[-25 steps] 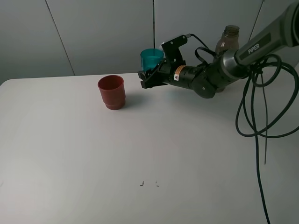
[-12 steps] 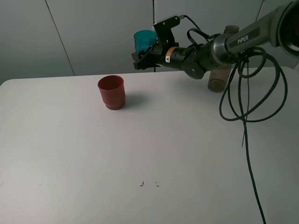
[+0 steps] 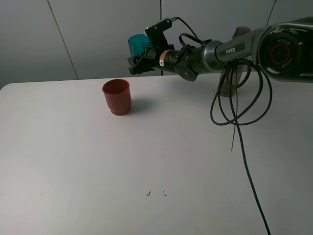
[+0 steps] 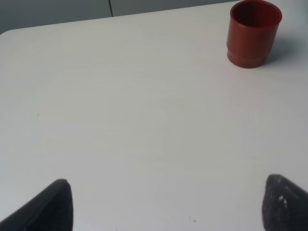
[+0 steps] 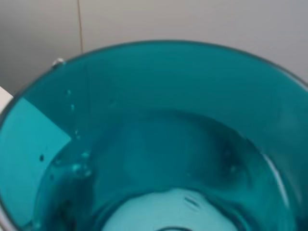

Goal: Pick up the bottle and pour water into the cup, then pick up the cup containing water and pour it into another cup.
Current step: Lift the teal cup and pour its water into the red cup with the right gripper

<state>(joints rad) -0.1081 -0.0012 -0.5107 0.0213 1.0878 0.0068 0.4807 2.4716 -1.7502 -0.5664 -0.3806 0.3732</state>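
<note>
The teal cup (image 3: 138, 44) hangs in the air, upright, above and slightly right of the red cup (image 3: 117, 96), with my right gripper (image 3: 141, 59) shut on its lower part. The right wrist view is filled by the teal cup (image 5: 159, 144), which has water in it; the fingers do not show there. The red cup (image 4: 253, 32) stands upright and alone on the white table. The bottle (image 3: 234, 78) stands at the back right, partly hidden by the right arm and its cables. My left gripper (image 4: 171, 206) is open high over bare table, well short of the red cup.
The white table (image 3: 146, 156) ends at a grey wall close behind the cups. Black cables (image 3: 234, 112) hang from the right arm down to the table on the right. Two small dark marks (image 3: 155, 192) sit near the front.
My right gripper has lifted the teal cup a little higher and carried it left, from beside the bottle to above the red cup. The red cup has not moved.
</note>
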